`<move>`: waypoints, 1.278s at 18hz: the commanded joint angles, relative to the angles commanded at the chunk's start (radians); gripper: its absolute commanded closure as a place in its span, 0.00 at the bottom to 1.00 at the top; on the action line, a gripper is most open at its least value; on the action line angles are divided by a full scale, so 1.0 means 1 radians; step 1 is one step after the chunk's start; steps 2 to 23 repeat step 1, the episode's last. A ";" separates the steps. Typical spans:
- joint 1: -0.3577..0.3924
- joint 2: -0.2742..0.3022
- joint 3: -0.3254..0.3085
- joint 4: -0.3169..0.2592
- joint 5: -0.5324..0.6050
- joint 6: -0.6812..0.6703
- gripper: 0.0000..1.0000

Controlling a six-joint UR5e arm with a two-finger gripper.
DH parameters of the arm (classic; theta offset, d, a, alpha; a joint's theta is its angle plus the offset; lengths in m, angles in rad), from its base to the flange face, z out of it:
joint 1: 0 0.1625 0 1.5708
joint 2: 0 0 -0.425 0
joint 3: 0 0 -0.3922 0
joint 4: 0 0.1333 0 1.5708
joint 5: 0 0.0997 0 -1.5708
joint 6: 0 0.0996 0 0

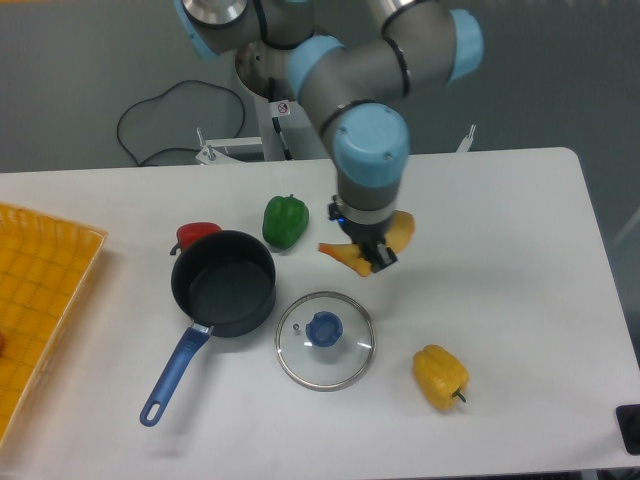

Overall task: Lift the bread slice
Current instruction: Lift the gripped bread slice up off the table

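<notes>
The bread slice (352,256), yellow-orange with a darker crust edge, hung tilted in the pincer (372,255), which pinched it above the white surface (520,250), raised clear of it near the middle. Just left sat the green pepper (284,221); nearer lay the glass lid (326,339) with its blue knob. The dark saucepan (224,284) stood left, nothing showing inside, a red pepper (195,234) partly hidden behind it. A yellow basket (40,300) overhung the left edge. The yellow pepper (440,376) lay near right. Bare room spread to the right.
</notes>
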 joint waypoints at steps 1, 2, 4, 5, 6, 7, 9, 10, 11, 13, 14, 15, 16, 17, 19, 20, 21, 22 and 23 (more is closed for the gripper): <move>0.005 0.000 -0.002 -0.009 0.002 0.000 0.97; 0.005 0.000 -0.002 -0.009 0.002 0.000 0.97; 0.005 0.000 -0.002 -0.009 0.002 0.000 0.97; 0.005 0.000 -0.002 -0.009 0.002 0.000 0.97; 0.005 0.000 -0.002 -0.009 0.002 0.000 0.97; 0.005 0.000 -0.002 -0.009 0.002 0.000 0.97; 0.005 0.000 -0.002 -0.009 0.002 0.000 0.97; 0.005 0.000 -0.002 -0.009 0.002 0.000 0.97; 0.005 0.000 -0.002 -0.009 0.002 0.000 0.97; 0.005 0.000 -0.002 -0.009 0.002 0.000 0.97; 0.005 0.000 -0.002 -0.009 0.002 0.000 0.97; 0.005 0.000 -0.002 -0.009 0.002 0.000 0.97; 0.005 0.000 -0.002 -0.009 0.002 0.000 0.97; 0.005 0.000 -0.002 -0.009 0.002 0.000 0.97; 0.005 0.000 -0.002 -0.009 0.002 0.000 0.97; 0.005 0.000 -0.002 -0.009 0.002 0.000 0.97; 0.005 0.000 -0.002 -0.009 0.002 0.000 0.97; 0.005 0.000 -0.002 -0.009 0.002 0.000 0.97; 0.005 0.000 -0.002 -0.009 0.002 0.000 0.97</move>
